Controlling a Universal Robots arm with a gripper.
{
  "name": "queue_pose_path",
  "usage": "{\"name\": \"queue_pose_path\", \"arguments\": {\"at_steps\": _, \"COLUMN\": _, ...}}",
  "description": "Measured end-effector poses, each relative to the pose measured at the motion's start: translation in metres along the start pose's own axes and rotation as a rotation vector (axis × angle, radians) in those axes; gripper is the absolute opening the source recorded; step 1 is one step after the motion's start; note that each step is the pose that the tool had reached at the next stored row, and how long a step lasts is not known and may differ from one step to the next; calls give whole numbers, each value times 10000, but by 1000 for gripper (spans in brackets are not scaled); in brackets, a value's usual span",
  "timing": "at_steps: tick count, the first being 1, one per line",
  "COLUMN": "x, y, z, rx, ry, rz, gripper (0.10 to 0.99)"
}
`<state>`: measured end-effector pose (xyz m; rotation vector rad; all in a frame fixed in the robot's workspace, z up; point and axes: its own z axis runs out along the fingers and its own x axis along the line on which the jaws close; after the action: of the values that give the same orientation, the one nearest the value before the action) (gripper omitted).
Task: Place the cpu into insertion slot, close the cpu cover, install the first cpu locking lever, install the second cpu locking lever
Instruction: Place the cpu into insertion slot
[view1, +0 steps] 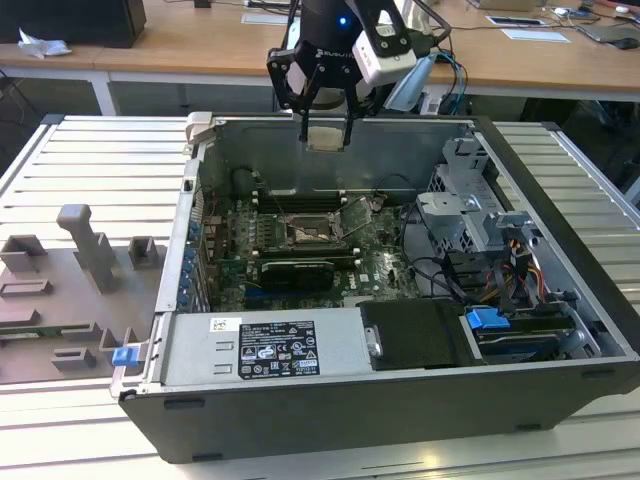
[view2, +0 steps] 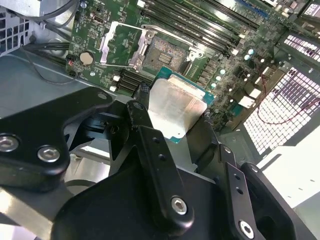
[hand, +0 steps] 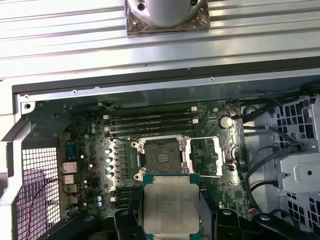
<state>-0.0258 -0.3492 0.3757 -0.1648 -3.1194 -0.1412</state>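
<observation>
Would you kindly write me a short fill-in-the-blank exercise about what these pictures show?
1. The tool is shut on the silvery ____.
2. The socket below it is ____, with nothing seated in it.
3. The hinged cover beside the socket is swung ____.
Missing words: chip; empty; open.

Exterior view overlooks case (view1: 250, 150); both wrist views share insertion slot (hand: 161, 159) (view2: 162, 52).

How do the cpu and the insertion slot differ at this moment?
The cpu has a silvery-grey metal top; the insertion slot is a dark, empty recess. The cpu is held in the gripper, off the green motherboard; the insertion slot is set into it, with the cpu cover swung open beside it. Both are square.
</observation>
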Motion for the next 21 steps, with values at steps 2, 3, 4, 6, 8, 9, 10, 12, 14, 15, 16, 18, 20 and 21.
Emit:
{"name": "queue_pose_path", "arguments": {"at_steps": 2, "x": 0, "y": 0, "z": 0, "rx": -2, "ry": -10, "rz": 114, "gripper": 541}}
{"name": "queue_pose_path", "arguments": {"at_steps": 3, "x": 0, "y": 0, "z": 0, "rx": -3, "ry": -16, "rz": 170, "gripper": 541}}
{"name": "queue_pose_path", "arguments": {"at_steps": 4, "x": 0, "y": 0, "z": 1, "rx": -6, "ry": -26, "rz": 279, "gripper": 541}}
{"name": "queue_pose_path", "arguments": {"at_steps": 6, "x": 0, "y": 0, "z": 1, "rx": -7, "ry": -32, "rz": 357, "gripper": 541}}
{"name": "queue_pose_path", "arguments": {"at_steps": 8, "x": 0, "y": 0, "z": 1, "rx": -10, "ry": -46, "rz": 515, "gripper": 541}}
{"name": "queue_pose_path", "arguments": {"at_steps": 9, "x": 0, "y": 0, "z": 1, "rx": -12, "ry": -53, "rz": 591, "gripper": 541}}
{"name": "queue_pose_path", "arguments": {"at_steps": 10, "x": 0, "y": 0, "z": 1, "rx": -14, "ry": -65, "rz": 728, "gripper": 541}}
{"name": "queue_pose_path", "arguments": {"at_steps": 12, "x": 0, "y": 0, "z": 1, "rx": -16, "ry": -75, "rz": 838, "gripper": 541}}
{"name": "queue_pose_path", "arguments": {"at_steps": 14, "x": 0, "y": 0, "z": 1, "rx": -18, "ry": -83, "rz": 920, "gripper": 541}}
{"name": "queue_pose_path", "arguments": {"at_steps": 15, "x": 0, "y": 0, "z": 1, "rx": -19, "ry": -86, "rz": 956, "gripper": 541}}
{"name": "queue_pose_path", "arguments": {"at_steps": 16, "x": 0, "y": 0, "z": 1, "rx": -19, "ry": -89, "rz": 990, "gripper": 541}}
{"name": "queue_pose_path", "arguments": {"at_steps": 18, "x": 0, "y": 0, "z": 1, "rx": -22, "ry": -97, "rz": 1079, "gripper": 541}}
{"name": "queue_pose_path", "arguments": {"at_steps": 20, "x": 0, "y": 0, "z": 1, "rx": -23, "ry": -103, "rz": 1148, "gripper": 541}}
{"name": "queue_pose_path", "arguments": {"at_steps": 21, "x": 0, "y": 0, "z": 1, "rx": -24, "ry": -106, "rz": 1179, "gripper": 541}}
